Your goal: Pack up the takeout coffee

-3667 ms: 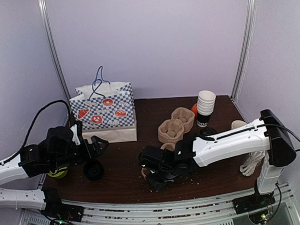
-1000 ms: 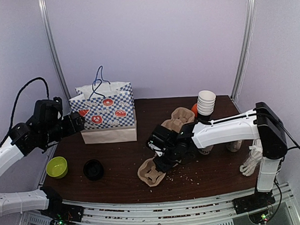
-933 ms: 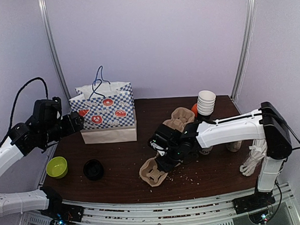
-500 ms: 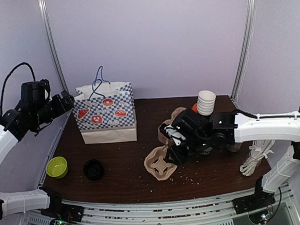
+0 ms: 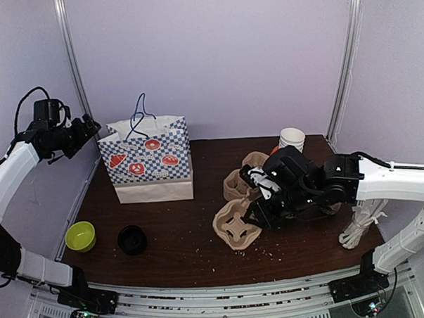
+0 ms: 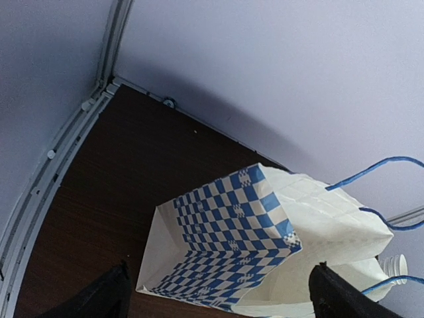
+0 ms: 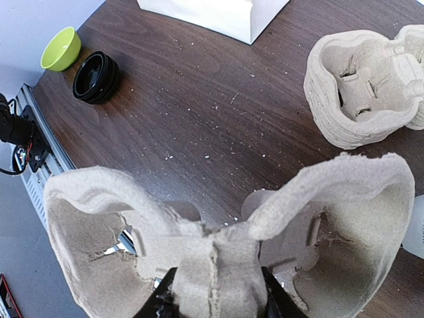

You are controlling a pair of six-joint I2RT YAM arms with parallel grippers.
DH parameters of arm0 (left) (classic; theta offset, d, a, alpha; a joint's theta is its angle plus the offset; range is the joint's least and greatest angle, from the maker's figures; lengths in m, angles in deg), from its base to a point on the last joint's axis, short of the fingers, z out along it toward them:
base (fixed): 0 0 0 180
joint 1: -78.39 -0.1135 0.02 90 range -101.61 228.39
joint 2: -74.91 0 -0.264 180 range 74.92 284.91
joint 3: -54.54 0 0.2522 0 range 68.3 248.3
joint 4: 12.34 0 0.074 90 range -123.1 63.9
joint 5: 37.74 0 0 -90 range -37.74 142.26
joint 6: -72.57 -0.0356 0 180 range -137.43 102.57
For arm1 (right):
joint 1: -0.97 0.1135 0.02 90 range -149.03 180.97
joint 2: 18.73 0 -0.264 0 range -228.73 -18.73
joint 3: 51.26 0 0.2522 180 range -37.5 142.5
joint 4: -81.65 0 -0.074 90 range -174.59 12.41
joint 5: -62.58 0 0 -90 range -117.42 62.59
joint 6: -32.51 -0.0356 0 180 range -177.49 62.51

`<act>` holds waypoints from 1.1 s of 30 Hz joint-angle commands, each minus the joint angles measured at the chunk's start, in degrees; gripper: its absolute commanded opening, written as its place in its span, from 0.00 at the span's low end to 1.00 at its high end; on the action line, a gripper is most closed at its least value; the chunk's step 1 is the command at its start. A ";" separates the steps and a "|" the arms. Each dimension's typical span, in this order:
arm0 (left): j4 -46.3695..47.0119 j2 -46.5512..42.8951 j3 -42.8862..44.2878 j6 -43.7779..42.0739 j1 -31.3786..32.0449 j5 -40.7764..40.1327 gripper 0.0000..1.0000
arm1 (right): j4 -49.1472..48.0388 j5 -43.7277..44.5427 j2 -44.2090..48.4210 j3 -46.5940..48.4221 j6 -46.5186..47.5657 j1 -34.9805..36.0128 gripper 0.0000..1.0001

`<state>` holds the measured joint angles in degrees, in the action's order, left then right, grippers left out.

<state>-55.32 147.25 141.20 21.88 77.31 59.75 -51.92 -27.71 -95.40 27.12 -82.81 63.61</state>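
The takeout coffee does not show in any view; in the top view my right arm covers the table beside the cup stack. My right gripper [image 5: 260, 207] is shut on the centre ridge of a brown pulp cup carrier [image 5: 236, 227], held tilted above the table. In the right wrist view the carrier [image 7: 218, 258] fills the lower frame, pinched in my right gripper [image 7: 215, 299]. My left gripper [image 5: 90, 129] hangs open, high at the left end of the blue checked paper bag [image 5: 147, 160]. The left wrist view looks down into the bag's open mouth [image 6: 265, 252] between the spread fingertips [image 6: 99, 301].
A stack of pulp carriers [image 5: 244, 173] lies behind the held one. A stack of lidless cups [image 5: 291, 138] stands at the back right. A green bowl [image 5: 79, 236] and a black round lid [image 5: 132, 240] lie front left. White cord [image 5: 356, 230] hangs at the right edge.
My right gripper has carried the pulp carrier up and to the right. My left gripper has risen and swung back to the bag's upper left corner, still open.
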 commanded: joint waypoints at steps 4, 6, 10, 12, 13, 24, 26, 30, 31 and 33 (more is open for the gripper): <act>1.37 6.53 6.88 -6.27 0.01 11.63 0.96 | 1.51 2.27 2.14 0.80 0.07 0.17 0.34; 0.46 8.19 8.52 -7.43 0.01 11.68 0.96 | 1.70 2.52 2.15 1.20 0.20 0.15 0.34; 0.30 10.88 10.65 -8.39 0.01 12.60 0.97 | 1.76 2.88 1.88 1.92 0.18 0.14 0.34; 0.30 12.16 11.36 -9.04 0.08 12.76 0.96 | 1.85 2.98 1.74 2.30 0.18 0.19 0.34; 0.05 12.85 11.81 -9.52 0.23 12.83 0.96 | 1.94 2.99 1.70 2.49 0.18 0.21 0.34; -5.44 16.35 14.71 -15.58 6.15 3.33 0.88 | 3.22 4.22 1.53 4.35 0.20 0.14 0.34; -6.04 16.14 14.68 -16.03 7.03 1.59 0.85 | 3.63 4.42 1.47 4.90 0.39 0.16 0.34; -6.07 14.62 13.23 -16.07 8.76 -0.21 0.74 | 3.79 4.73 1.65 5.34 0.43 0.13 0.34; -6.05 13.87 12.55 -15.73 9.16 -0.86 0.70 | 3.76 4.77 1.69 5.34 0.45 0.20 0.34; -5.05 12.06 9.81 -14.93 10.30 -1.78 0.62 | 3.56 4.84 1.79 5.34 0.38 0.13 0.34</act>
<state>-61.33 163.49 154.06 7.06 85.79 61.23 -49.12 -24.61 -94.41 30.94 -82.75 63.63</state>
